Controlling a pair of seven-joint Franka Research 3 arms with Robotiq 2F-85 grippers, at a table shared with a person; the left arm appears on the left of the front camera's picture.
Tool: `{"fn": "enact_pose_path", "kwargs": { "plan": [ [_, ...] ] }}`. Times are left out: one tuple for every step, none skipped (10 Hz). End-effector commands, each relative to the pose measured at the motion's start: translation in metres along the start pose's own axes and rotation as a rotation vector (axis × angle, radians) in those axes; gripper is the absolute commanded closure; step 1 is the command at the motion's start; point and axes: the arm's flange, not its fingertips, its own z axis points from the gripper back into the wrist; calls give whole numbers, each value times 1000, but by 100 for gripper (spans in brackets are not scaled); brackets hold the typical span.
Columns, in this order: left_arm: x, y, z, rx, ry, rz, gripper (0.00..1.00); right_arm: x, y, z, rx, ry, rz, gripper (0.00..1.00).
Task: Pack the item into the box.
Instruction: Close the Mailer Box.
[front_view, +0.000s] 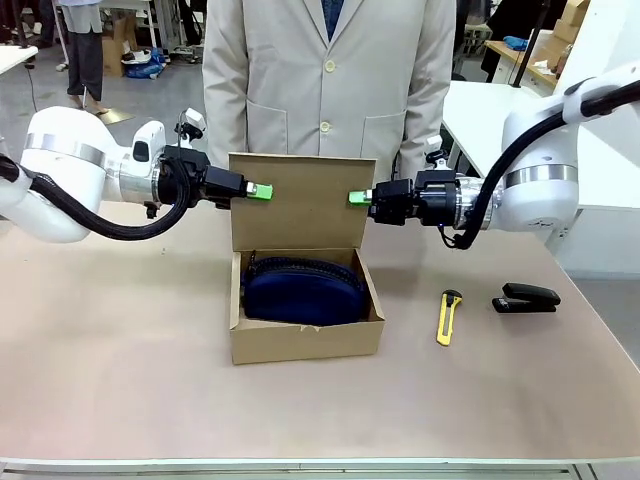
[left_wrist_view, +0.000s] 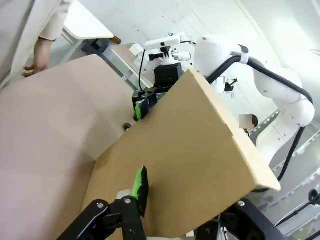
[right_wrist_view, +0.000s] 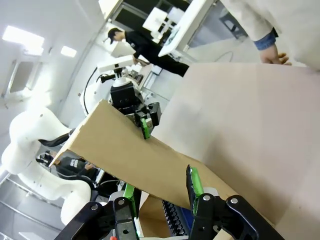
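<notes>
2 pincers (front_view: 262, 192) (front_view: 356, 198) pinch the corrugated box's (front_view: 305, 340) flat lid edges | soft navy pouch (front_view: 305, 292) inside

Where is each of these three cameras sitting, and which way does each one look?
Front: between the arms, facing the person; both arms, box, pouch.
Left wrist: on the left arm, looking along the left gripper at the lid flap.
Right wrist: on the right arm, looking along the right gripper.
Shared: each wrist view shows the flap and the opposite gripper.
</notes>
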Motion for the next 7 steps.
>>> {"fn": "enact_pose_path", "kwargs": {
  "plan": [
    [2, 1, 4, 70, -27, 1, 50, 1, 0, 1, -5, 10, -16, 50],
    [0, 0, 0, 0, 0, 0, 50, 1, 0, 1, -5, 10, -16, 50],
    [0, 0, 0, 0, 0, 0, 50, 1, 0, 1, -5, 10, -16, 50],
    [0, 0, 0, 0, 0, 0, 50, 0, -1, 1, -2, 1, -3, 50],
    [0, 0, 0, 0, 0, 0, 50, -1, -1, -3, 50, 5, 61, 50],
    [0, 2, 1, 14, 0, 2, 50, -1, 0, -7, 88, -5, 151, 50],
    [-4, -1, 5, 13, 11, -80, 50, -2, 1, -10, 125, -11, 243, 50]
  ]
}}
